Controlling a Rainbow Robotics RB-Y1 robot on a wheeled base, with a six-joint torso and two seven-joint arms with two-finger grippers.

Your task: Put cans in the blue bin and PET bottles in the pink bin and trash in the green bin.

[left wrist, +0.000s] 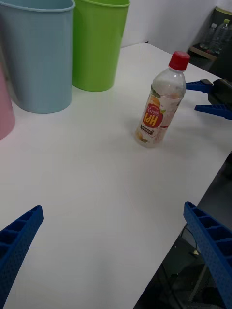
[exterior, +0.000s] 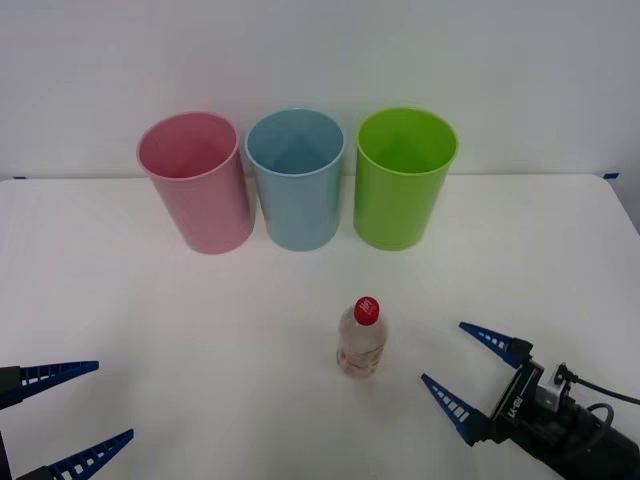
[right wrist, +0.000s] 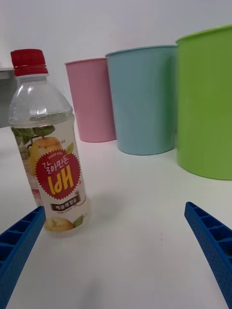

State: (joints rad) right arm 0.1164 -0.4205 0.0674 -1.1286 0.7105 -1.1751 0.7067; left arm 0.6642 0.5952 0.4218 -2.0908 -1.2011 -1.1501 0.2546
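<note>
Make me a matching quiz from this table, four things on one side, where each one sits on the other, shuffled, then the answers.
Things:
1. pink bin
2. blue bin
3. green bin
4. bottle

Places:
A. middle of the back row
B. standing alone in front of the bins, near the open right gripper
C. robot's left end of the row
D. robot's right end of the row

Pairs: 1-C, 2-A, 3-D, 4-B

White table point(exterior: 150, 330): three bins, bottle point(exterior: 361, 338).
</note>
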